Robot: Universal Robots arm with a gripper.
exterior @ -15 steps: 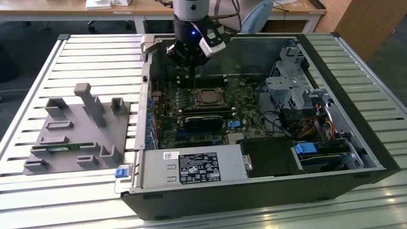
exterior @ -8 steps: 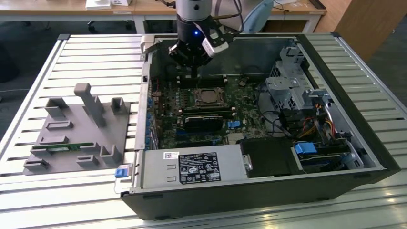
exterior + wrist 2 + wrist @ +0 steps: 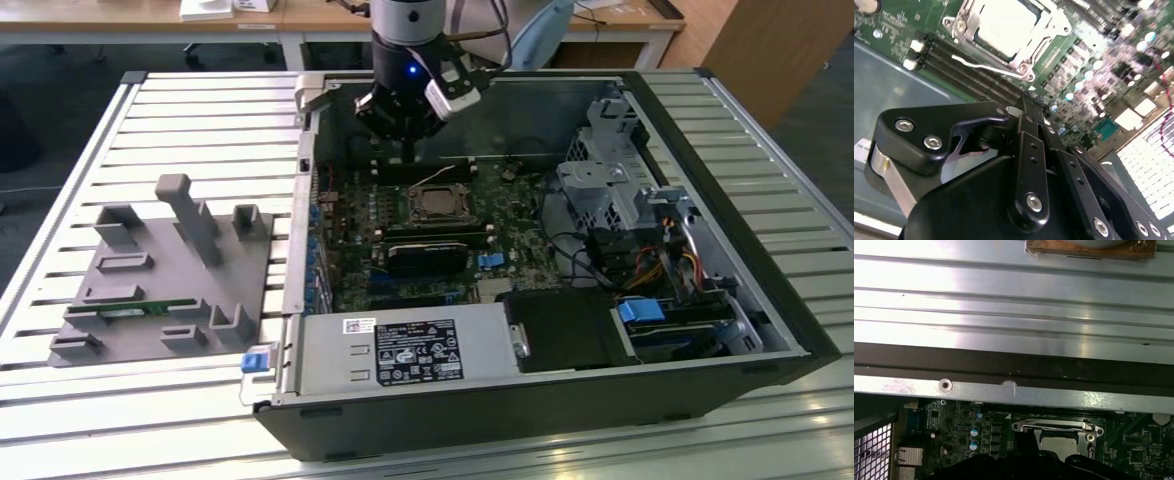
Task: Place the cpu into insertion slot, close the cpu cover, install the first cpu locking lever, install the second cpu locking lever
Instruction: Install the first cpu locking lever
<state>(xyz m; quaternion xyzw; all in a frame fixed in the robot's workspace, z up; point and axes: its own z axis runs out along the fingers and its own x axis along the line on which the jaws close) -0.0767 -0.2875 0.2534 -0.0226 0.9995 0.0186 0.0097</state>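
The gripper (image 3: 407, 150) hangs inside the open computer case (image 3: 747, 330), low over the green motherboard (image 3: 350, 275), at about 12 o'clock from the socket in the exterior view. In the second wrist view the fingers (image 3: 1030, 107) sit clenched together, tips meeting with nothing between them, hovering just off the memory slots (image 3: 969, 75) beside the socket.

The cpu (image 3: 437, 204) lies seated in the insertion slot (image 3: 430, 220), its silver-grey top showing through the window of the cpu cover (image 3: 455, 196). In the second wrist view the cpu (image 3: 1001, 25) is framed by the cover (image 3: 1051, 22), which lies flat over the socket. A thin locking lever (image 3: 985, 65) runs along the socket edge nearest the fingers, its free end standing slightly off the frame; whether it is latched I cannot tell. In the first wrist view a lever (image 3: 1054, 426) lies along the cover's edge above the chip (image 3: 1061, 445).

On the slatted table (image 3: 200, 110), at 9 o'clock from the case, stands a grey fixture (image 3: 167, 270) carrying a small green board (image 3: 127, 309).
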